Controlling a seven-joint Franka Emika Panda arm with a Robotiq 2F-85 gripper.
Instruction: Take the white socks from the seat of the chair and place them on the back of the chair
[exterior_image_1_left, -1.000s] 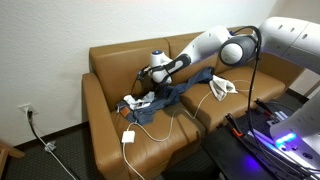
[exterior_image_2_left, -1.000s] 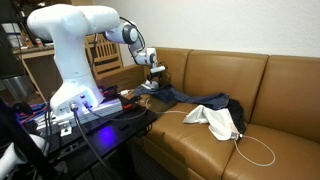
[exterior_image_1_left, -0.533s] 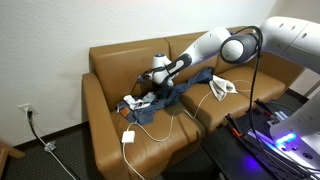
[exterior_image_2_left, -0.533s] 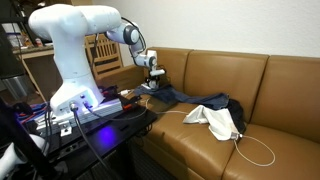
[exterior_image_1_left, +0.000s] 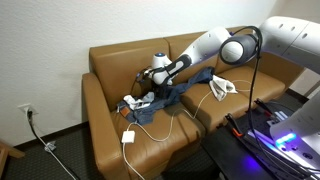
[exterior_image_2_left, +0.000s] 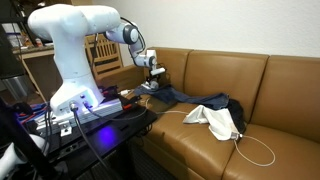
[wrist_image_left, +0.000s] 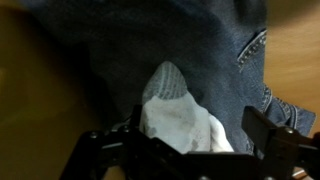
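Observation:
A white sock (wrist_image_left: 168, 100) lies on dark blue jeans (wrist_image_left: 215, 40) in the wrist view. It sits between the two fingers of my gripper (wrist_image_left: 185, 150). The fingers stand wide apart; the right one does not touch the sock. In both exterior views the gripper (exterior_image_1_left: 150, 80) (exterior_image_2_left: 153, 72) hovers low over the jeans (exterior_image_1_left: 175, 95) (exterior_image_2_left: 185, 98) on the seat of a brown leather sofa (exterior_image_1_left: 120, 60) (exterior_image_2_left: 280, 80). White sock fabric (exterior_image_1_left: 133, 100) shows at the end of the jeans.
A white cloth (exterior_image_1_left: 222, 86) (exterior_image_2_left: 215, 121) lies on the seat. A white cable with a charger (exterior_image_1_left: 128, 136) (exterior_image_2_left: 255, 152) runs across the cushions. A dark stand with blue lights (exterior_image_1_left: 275, 135) (exterior_image_2_left: 95, 108) stands in front of the sofa.
The gripper has shifted slightly since one second ago. It has moved slightly over the last half second.

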